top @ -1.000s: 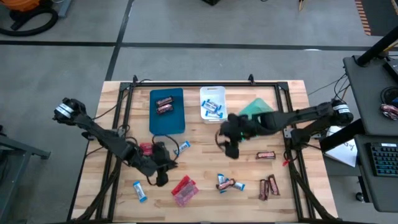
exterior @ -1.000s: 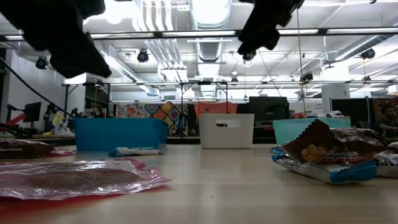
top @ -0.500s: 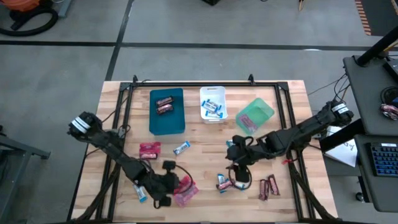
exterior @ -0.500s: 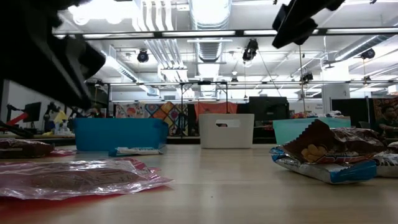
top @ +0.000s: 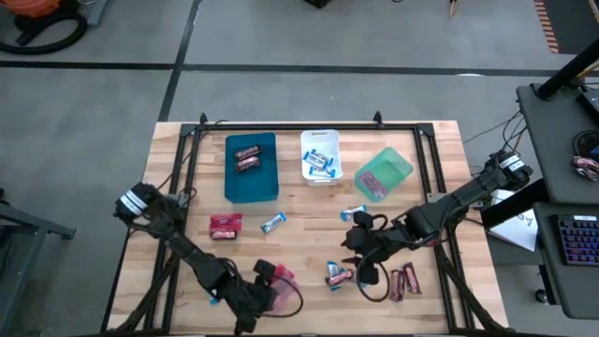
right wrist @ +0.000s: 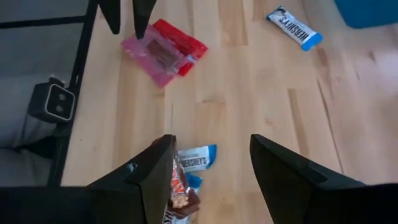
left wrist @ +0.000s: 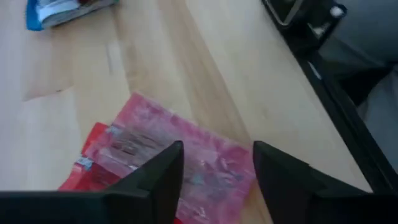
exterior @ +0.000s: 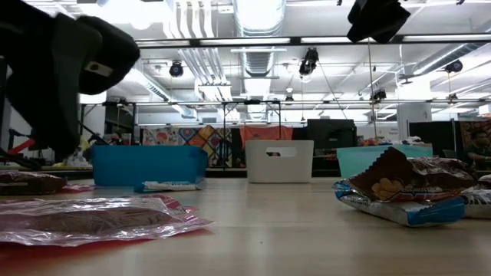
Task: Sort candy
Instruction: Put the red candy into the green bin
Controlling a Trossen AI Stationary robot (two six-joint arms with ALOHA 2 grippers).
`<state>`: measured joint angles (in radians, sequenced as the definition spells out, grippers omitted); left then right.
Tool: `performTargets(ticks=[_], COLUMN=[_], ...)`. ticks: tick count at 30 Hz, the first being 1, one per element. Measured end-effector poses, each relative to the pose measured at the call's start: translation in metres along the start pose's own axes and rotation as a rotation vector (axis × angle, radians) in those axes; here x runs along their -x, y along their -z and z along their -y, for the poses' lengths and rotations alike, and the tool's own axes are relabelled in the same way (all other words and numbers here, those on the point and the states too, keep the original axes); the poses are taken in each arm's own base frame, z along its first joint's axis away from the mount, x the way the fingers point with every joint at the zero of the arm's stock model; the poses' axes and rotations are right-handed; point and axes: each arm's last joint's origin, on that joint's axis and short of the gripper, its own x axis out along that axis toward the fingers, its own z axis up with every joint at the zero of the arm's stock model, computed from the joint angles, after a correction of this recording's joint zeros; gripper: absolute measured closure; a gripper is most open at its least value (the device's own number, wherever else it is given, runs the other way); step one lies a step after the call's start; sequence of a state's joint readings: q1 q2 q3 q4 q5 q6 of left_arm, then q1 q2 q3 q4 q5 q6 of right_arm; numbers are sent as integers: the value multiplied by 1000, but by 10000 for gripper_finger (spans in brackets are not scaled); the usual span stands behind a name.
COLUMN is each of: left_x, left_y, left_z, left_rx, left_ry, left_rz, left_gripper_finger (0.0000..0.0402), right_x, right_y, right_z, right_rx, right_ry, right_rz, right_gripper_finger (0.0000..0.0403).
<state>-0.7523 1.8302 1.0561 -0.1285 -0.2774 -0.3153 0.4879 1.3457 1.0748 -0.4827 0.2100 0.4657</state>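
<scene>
Left wrist view shows you the left tool [left wrist: 214, 180] released, crinkly pink-red plastic candy packets [left wrist: 161, 165] just ahead between its fingers.

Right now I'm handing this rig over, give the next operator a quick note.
Left hand: open, over the pink packets near the front edge, holding nothing.
Right hand: open, empty, above a brown and blue pair.
Done: brown bars in the blue tray, blue-and-white bars in the white tray.
Left: loose pieces across the table, including brown bars front right; green tray has a brown-and-pink bar in it.
</scene>
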Motion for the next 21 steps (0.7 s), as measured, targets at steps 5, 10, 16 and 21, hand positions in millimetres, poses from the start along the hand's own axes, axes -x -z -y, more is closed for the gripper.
performTargets(ticks=[5, 10, 16, 21], left_x=[1, -6, -16, -22], left_y=[5, 10, 13, 17], left_z=[5, 4, 6, 6], left_rx=[-20, -23, -30, -34], left_ry=[-4, -54, -61, -68], left_rz=[-23, -33, -52, -69], left_gripper_finger=[194, 191, 191, 191], right_x=[0, 0, 0, 0], right_y=[1, 1, 2, 2], right_z=[-2, -2, -2, -2], right_rx=[-22, -26, -25, -25], right_ry=[-5, -3, -3, -3], right_rz=[0, 0, -1, -1], right_gripper_finger=[200, 200, 200, 200])
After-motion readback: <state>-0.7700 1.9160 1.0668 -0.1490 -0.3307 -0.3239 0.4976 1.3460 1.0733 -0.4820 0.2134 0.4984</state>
